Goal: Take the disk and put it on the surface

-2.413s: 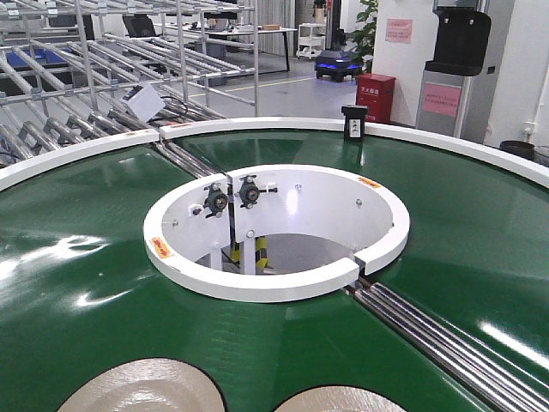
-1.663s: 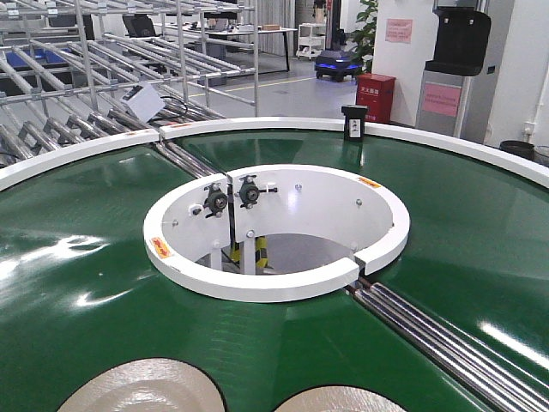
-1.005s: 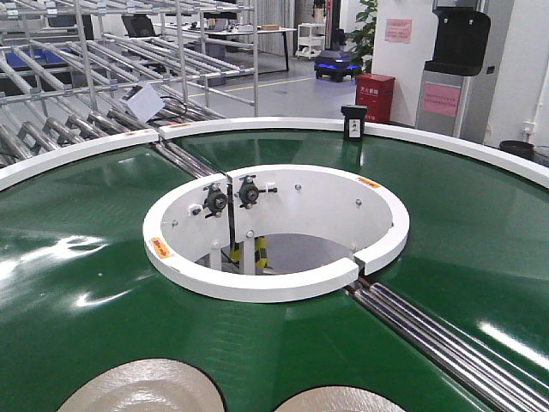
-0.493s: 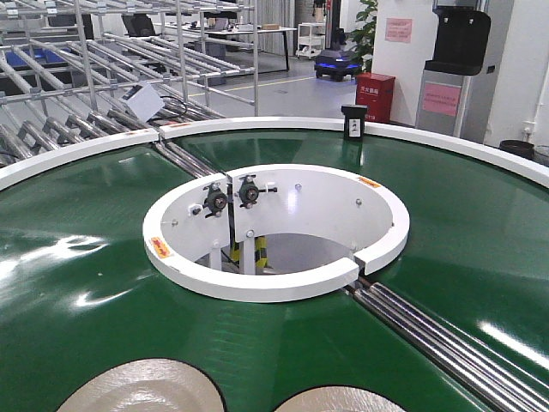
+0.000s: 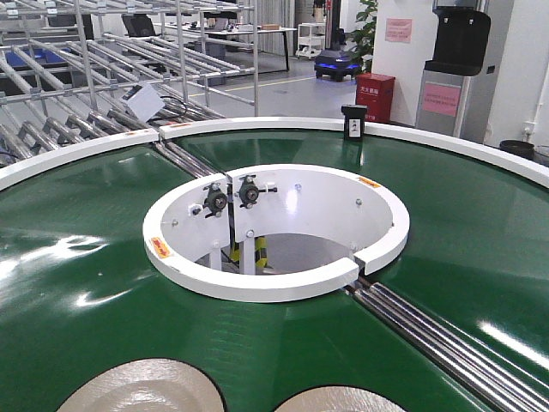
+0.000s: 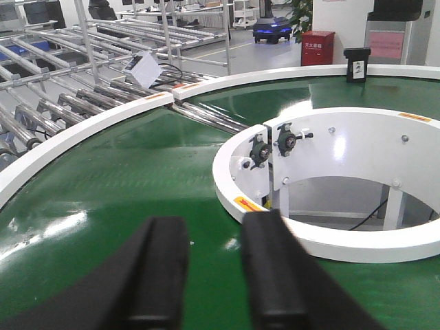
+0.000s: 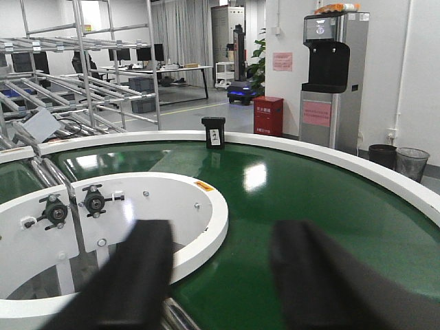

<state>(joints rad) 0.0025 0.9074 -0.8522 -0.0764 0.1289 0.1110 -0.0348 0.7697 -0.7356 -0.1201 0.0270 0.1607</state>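
Pretty clearly a factory floor or warehouse workshop. A big green ring conveyor point(image 6: 137, 172) curves right ahead of the left gripper point(image 6: 214, 234). Metal roller racks point(image 6: 69, 103) stand beyond it off to that gripper's left, and a blue-lit cart robot point(image 6: 273, 29) sits far ahead.

The left end effector point(image 6: 214, 230) has two matte black fingers point(image 6: 161, 275). They are thick and blocky, with rounded tips and flat inner faces, and they show mostly in front of the green surface. The right end effector point(image 7: 223, 237) has similar black fingers point(image 7: 313, 275), too blurred for finer detail.
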